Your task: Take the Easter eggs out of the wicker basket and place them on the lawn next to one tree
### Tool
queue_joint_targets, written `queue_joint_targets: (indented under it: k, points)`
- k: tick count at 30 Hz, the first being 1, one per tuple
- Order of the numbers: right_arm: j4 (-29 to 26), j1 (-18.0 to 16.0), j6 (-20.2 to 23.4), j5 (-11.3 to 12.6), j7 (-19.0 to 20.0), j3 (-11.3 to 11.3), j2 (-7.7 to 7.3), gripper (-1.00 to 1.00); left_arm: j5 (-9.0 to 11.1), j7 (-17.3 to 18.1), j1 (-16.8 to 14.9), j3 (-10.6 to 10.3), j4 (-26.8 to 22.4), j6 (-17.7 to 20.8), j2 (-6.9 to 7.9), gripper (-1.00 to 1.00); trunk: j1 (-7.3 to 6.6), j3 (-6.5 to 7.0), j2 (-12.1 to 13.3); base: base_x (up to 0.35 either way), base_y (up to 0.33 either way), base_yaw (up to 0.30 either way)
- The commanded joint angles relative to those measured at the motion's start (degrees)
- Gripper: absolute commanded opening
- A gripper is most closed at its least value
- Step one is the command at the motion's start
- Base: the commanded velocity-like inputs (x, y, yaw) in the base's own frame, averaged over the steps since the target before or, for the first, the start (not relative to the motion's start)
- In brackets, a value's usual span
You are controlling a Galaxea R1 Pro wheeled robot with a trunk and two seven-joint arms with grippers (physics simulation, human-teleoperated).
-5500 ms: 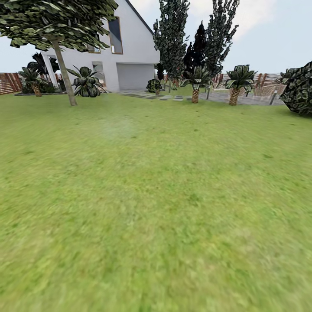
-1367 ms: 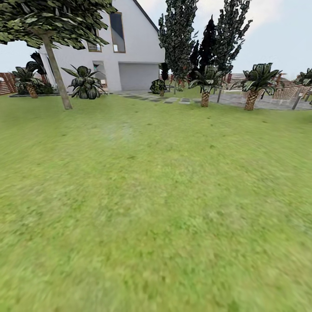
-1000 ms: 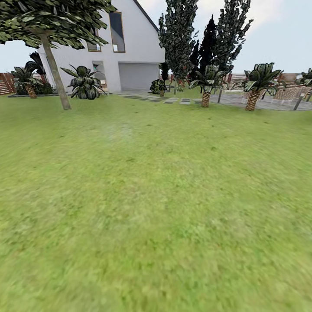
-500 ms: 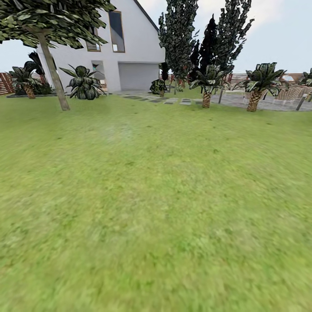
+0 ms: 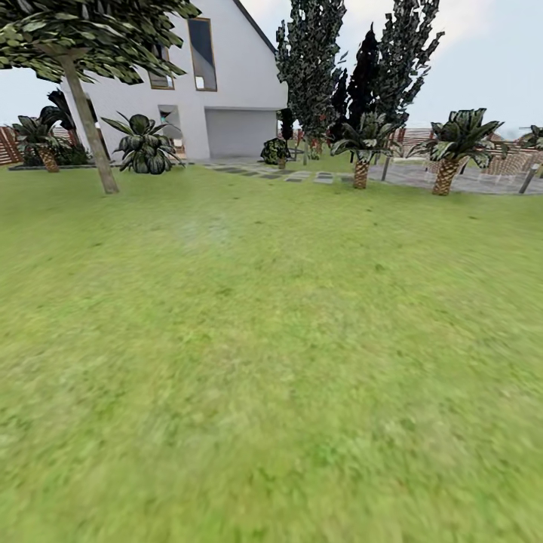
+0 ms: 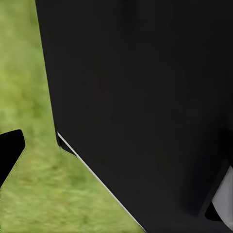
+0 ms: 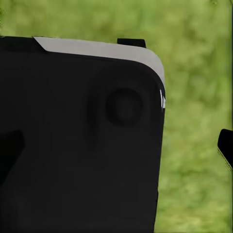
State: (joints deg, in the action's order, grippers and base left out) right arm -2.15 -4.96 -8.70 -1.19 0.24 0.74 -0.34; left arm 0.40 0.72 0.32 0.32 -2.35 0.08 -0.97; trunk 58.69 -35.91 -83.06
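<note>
Head view, near to far: wide mottled green lawn (image 5: 271,362) takes the whole lower and middle frame, blurred toward the bottom edge, nothing lying on it that I can make out. Upper left: tree with straight pale grey-beige trunk (image 5: 88,128), leaning a bit, rooted at the lawn's far edge, dark jagged leaf canopy across the top left corner. Just right of the trunk and further back, a broad-leaf dark green plant (image 5: 143,143); at the far left edge a short palm with scaly brown trunk (image 5: 44,151). Behind those, a white gabled house (image 5: 226,83) with a grey garage door. Grey stone paving slabs (image 5: 302,175) run from the house toward upper centre-right. Upper centre: tall dark narrow trees (image 5: 317,60). Upper right, at the paving edge: two more short brown-trunk palms (image 5: 361,170) (image 5: 446,172), fence behind them. Left wrist view: large black robot body panel (image 6: 145,107) blocks most of the frame, strip of grass alongside, one black fingertip (image 6: 9,150) at the frame edge; left pincer state: cannot tell. Right wrist view: black panel with pale grey top edge (image 7: 82,141) over grass, a black fingertip (image 7: 225,145) at the frame edge; right pincer state: cannot tell.
</note>
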Motion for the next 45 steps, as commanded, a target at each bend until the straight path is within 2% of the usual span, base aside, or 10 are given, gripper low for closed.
queue_joint_targets:
  k: [1, 45]
  points:
    - [0.04, -0.01, -0.18, -0.13, 0.02, 0.05, -0.01, 1.0, 0.04, 0.07, 0.03, 0.03, -0.11, 0.01, 0.0, 1.0, 0.03, -0.04, -0.02, 0.325, 0.0, 0.0]
    - [0.06, -0.03, -0.17, -0.13, 0.02, 0.05, 0.08, 1.0, 0.04, 0.07, 0.03, 0.03, -0.11, 0.01, 0.0, 1.0, 0.03, -0.04, -0.02, 0.325, 0.0, 0.0]
